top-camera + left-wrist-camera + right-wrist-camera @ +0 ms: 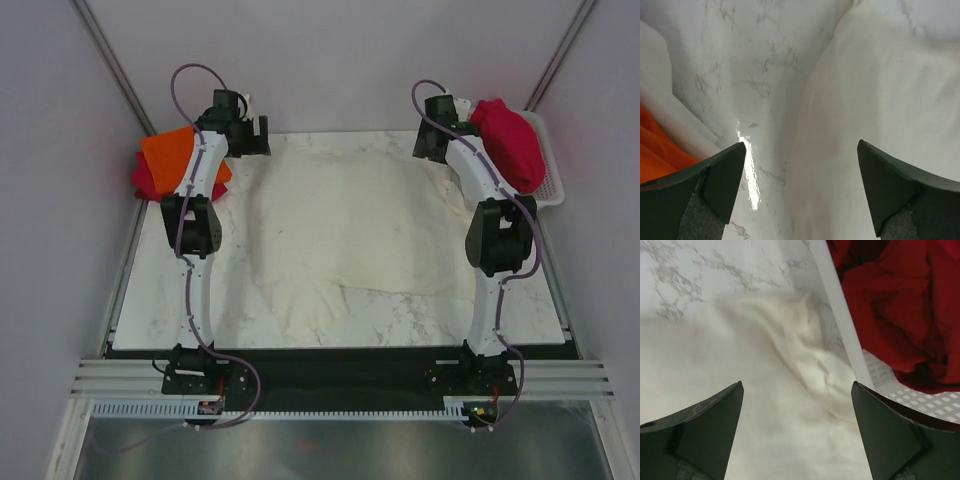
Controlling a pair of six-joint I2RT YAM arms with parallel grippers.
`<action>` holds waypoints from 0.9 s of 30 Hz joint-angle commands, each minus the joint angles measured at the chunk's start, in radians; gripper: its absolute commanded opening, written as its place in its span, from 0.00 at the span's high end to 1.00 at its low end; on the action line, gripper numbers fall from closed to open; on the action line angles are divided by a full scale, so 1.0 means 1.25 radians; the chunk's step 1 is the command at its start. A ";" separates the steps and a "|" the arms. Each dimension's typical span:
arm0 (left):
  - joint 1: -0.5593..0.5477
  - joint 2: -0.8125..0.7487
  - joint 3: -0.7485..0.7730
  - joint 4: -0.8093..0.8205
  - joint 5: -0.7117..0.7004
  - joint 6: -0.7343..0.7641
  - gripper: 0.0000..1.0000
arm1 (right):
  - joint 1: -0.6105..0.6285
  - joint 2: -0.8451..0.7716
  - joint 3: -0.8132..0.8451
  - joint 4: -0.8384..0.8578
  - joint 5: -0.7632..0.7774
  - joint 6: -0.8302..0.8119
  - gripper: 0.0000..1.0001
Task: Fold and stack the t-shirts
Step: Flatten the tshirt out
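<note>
Cream shirt (pixel 350 235) spread across mid-desk (pixel 160 300), its far corners lying under and between both sets of jaws. Left gripper (pixel 801 144) and right gripper (pixel 797 383) wide apart, clamping nothing. Orange shirt (pixel 170 150) at far-left corner; red shirts (pixel 510 140) in basket (pixel 552 185), far right.

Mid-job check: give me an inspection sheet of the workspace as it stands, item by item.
Surface: marble table, no spills seen.
Job's things: cream-white t-shirt spread mid-table, near hem rumpled; orange t-shirt folded on a red t-shirt at the far-left corner; red t-shirts heaped far right.
Clutter: white mesh basket holding the red heap.
Grippers: left gripper open over the cream shirt's far-left edge; right gripper open over its far-right corner; neither holds cloth.
Cables: purple cables loop along both arms.
Surroundings: grey walls; metal rails at the near edge.
</note>
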 commanded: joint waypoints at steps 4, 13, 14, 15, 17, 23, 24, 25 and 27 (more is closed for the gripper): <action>0.003 -0.199 -0.071 0.028 0.064 -0.047 0.00 | 0.022 -0.145 -0.044 0.058 -0.051 0.012 0.02; -0.080 -0.399 -0.416 0.078 0.046 -0.077 0.00 | 0.048 -0.315 -0.346 0.177 -0.215 0.045 0.02; -0.098 -0.402 -0.451 0.106 0.043 -0.085 0.00 | 0.048 -0.324 -0.376 0.189 -0.233 0.050 0.02; -0.106 -0.400 -0.509 0.111 0.041 -0.094 0.00 | 0.048 -0.330 -0.403 0.208 -0.253 0.051 0.02; -0.119 -0.393 -0.591 0.121 0.030 -0.133 0.00 | 0.049 -0.342 -0.472 0.215 -0.292 0.058 0.02; -0.136 -0.440 -0.834 0.235 0.028 -0.186 0.02 | 0.038 -0.414 -0.657 0.269 -0.328 0.058 0.02; -0.136 -0.435 -0.849 0.248 0.030 -0.191 0.04 | 0.030 -0.415 -0.672 0.275 -0.346 0.058 0.02; -0.136 -0.429 -0.858 0.280 0.039 -0.207 0.07 | 0.027 -0.412 -0.694 0.280 -0.359 0.058 0.02; -0.139 -0.388 -0.855 0.294 0.070 -0.216 0.07 | 0.021 -0.400 -0.716 0.294 -0.378 0.057 0.02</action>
